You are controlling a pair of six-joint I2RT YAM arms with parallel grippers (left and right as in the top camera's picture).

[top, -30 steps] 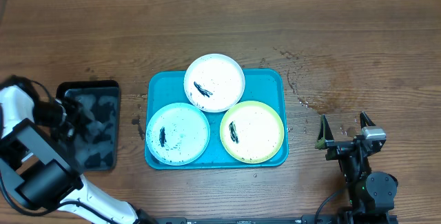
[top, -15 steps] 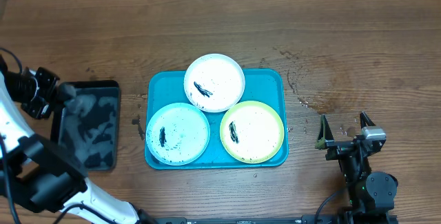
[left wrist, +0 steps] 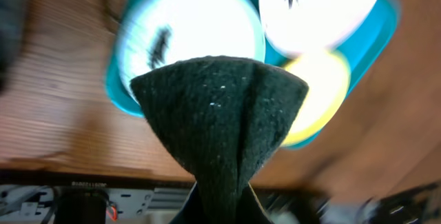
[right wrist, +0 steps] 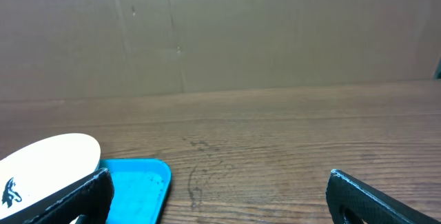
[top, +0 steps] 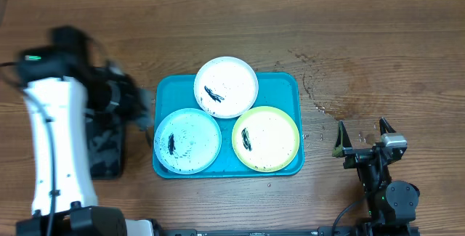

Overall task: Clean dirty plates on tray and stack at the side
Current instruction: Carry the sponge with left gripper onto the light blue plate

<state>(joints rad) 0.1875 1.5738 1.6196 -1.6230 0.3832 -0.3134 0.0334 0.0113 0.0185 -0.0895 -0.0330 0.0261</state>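
The turquoise tray [top: 280,85] holds three smeared plates: white [top: 226,86] at the back, light blue [top: 187,141] front left, yellow-green rimmed [top: 266,139] front right. My left gripper [top: 132,99], blurred by motion, hangs just left of the tray. It is shut on a dark grey cloth [left wrist: 219,120]. In the left wrist view the cloth hangs in front of the light blue plate [left wrist: 186,34], with the white plate [left wrist: 324,3] and yellow-green plate [left wrist: 324,93] beyond. My right gripper [top: 362,136] is open and empty, right of the tray. Its view shows the white plate [right wrist: 48,158] and a tray corner [right wrist: 138,182].
A smaller black tray [top: 105,149] lies left of the turquoise tray, partly under my left arm. Bare wood with faint dark marks [top: 323,94] lies right of the tray. A cardboard wall [right wrist: 220,31] stands behind the table.
My left arm has lifted from the black tray and swung right to the turquoise tray's left edge, carrying the cloth. The right arm and the plates have not moved.
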